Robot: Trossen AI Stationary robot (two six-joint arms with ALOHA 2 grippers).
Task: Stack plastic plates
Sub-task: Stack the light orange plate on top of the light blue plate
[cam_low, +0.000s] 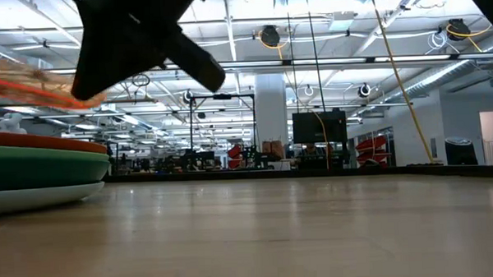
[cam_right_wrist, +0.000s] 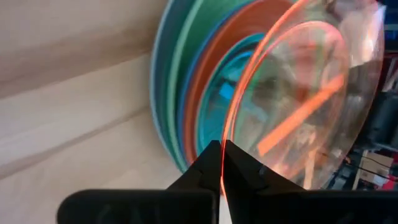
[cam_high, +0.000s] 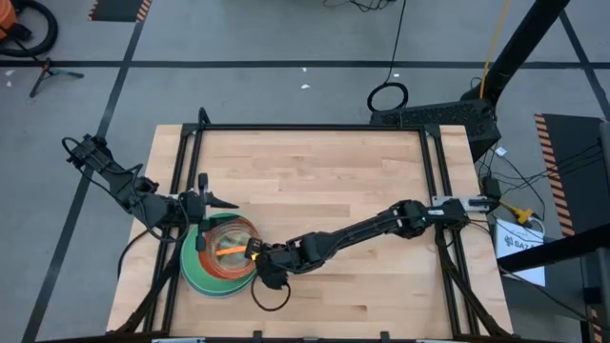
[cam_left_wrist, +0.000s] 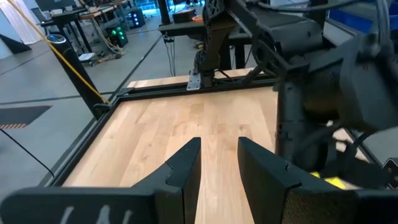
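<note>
A stack of plates (cam_high: pixel 203 277) sits near the table's left near corner, with a pale blue plate on the wood, green ones above it, then blue, red-orange and cyan (cam_right_wrist: pixel 214 99). In the low view the stack (cam_low: pixel 34 166) is at the left. My right gripper (cam_high: pixel 254 252) reaches in from the right, shut on a small translucent orange plate (cam_high: pixel 229 245) over the stack. My left gripper (cam_high: pixel 217 195) hovers open by the stack's far-left side, with its fingers (cam_left_wrist: pixel 217 163) pointing out over bare wood. My right gripper (cam_right_wrist: pixel 221 163) pinches the orange plate's rim (cam_right_wrist: pixel 226 140) on its right side, between the two fingertips, one finger on each face. The fingers come in slanting down from the table's right. The plate (cam_low: pixel 23 85) hangs tilted, lifted clear above the stack.
Bare wooden tabletop (cam_high: pixel 334 181) stretches to the right of and behind the stack. Black frame rails (cam_high: pixel 434 162) run along the table's sides. The right arm (cam_high: pixel 372 227) lies low across the middle of the table. Cables and a box (cam_high: pixel 519 233) sit off the right edge.
</note>
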